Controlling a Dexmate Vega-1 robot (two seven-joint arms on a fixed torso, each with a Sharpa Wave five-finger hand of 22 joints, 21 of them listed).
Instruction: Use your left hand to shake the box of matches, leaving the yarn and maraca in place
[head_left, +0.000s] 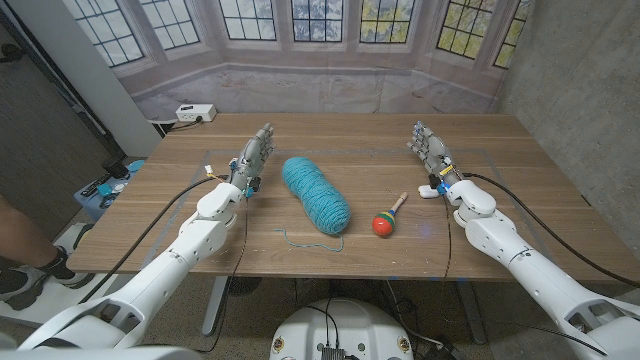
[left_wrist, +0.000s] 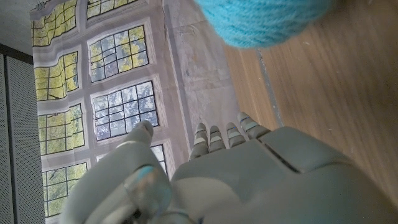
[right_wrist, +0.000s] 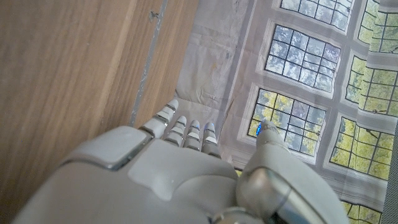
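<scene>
A skein of teal yarn lies at the table's middle, with a loose strand trailing toward the front edge; the left wrist view catches its end. To its right lies a small maraca with a red, multicoloured head and a wooden handle. My left hand stands left of the yarn, fingers straight and apart, holding nothing. My right hand stands at the right, also straight and holding nothing. A small white object sits by my right wrist; I cannot tell if it is the matchbox.
The wooden table has bare surface at both ends and along the back. A white power strip lies on the table's back left corner. A person's leg and shoe are at the left edge, beside a blue cart.
</scene>
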